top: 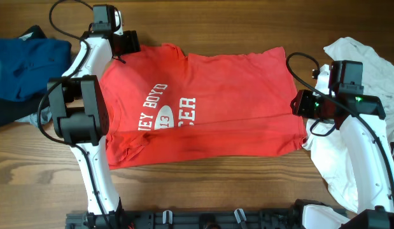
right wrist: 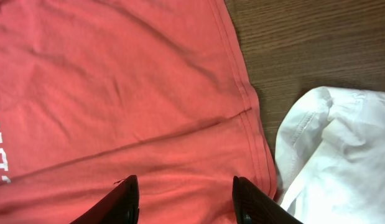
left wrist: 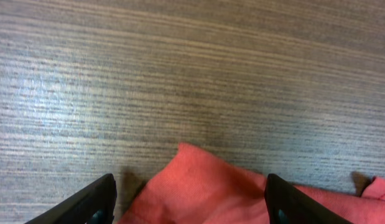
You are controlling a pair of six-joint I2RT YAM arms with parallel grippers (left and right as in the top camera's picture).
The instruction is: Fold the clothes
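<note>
A red T-shirt (top: 203, 102) with white lettering lies spread flat on the wooden table, partly folded along its near edge. My left gripper (top: 123, 46) is open at the shirt's far left corner; in the left wrist view its fingers (left wrist: 189, 202) straddle a red corner of cloth (left wrist: 204, 186). My right gripper (top: 300, 105) is open over the shirt's right hem; in the right wrist view its fingers (right wrist: 186, 199) sit over the red cloth (right wrist: 117, 93) near the hem.
A white garment (top: 368, 70) lies bunched at the right, under and beside my right arm, and shows in the right wrist view (right wrist: 335, 155). A blue garment (top: 21, 67) is piled at the far left.
</note>
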